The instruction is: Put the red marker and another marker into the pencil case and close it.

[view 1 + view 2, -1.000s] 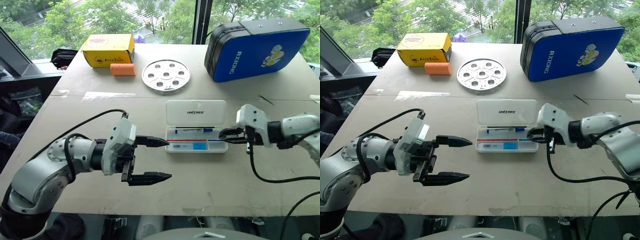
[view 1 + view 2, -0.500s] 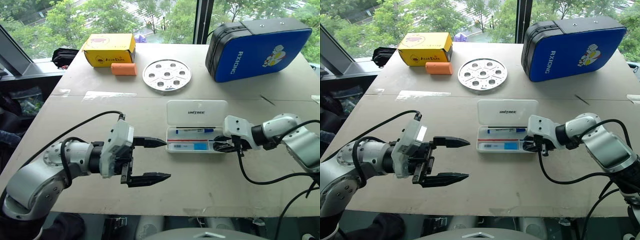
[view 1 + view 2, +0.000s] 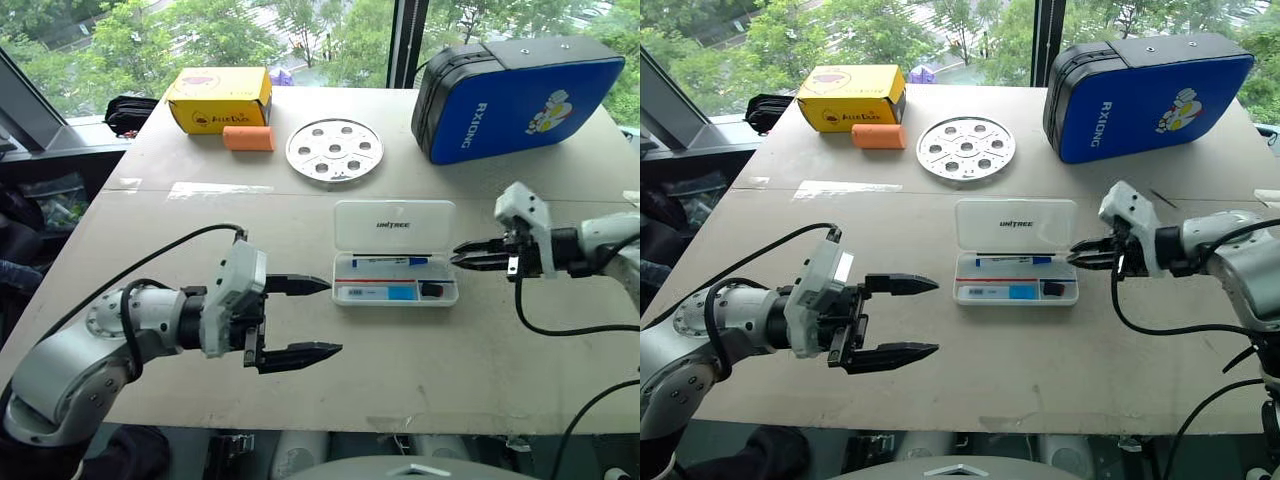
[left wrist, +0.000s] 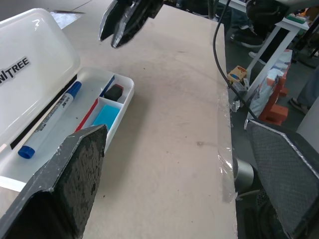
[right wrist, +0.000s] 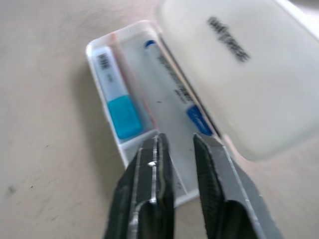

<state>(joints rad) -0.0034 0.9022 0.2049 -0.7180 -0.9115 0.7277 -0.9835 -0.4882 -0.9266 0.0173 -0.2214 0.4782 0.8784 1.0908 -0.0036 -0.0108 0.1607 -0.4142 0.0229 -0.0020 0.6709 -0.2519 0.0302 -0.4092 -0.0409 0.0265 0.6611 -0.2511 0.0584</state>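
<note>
The small flat translucent-white plastic pencil case (image 3: pixel 396 252) lies open near the middle of the pale bench (image 3: pixel 400 380), its hinged lid with the black "UNITREE" print folded back flat on the far side. In the tray, the very slim red marker (image 4: pixel 87 115) lies lengthwise between a white marker with a blue cap (image 4: pixel 47 123) along the hinge side and a blue-and-white block (image 3: pixel 389 292) along the near side; a small black piece (image 3: pixel 430 289) sits at the tray's right end.

The right claw (image 3: pixel 472 257) hovers just off the case's right end, its two black fingers nearly closed with nothing between them, tips pointing at the case. The left claw (image 3: pixel 305 318) hangs above the bench just left of the case, its fingers spread wide and empty, the upper fingertip close to the tray's left edge without touching it.

Along the bench's far side stand a yellow cardboard box (image 3: pixel 218 98), a stubby orange cylinder (image 3: pixel 247 138), a round metal disc with holes (image 3: pixel 333 150) and a large blue hard case (image 3: pixel 520 95)
</note>
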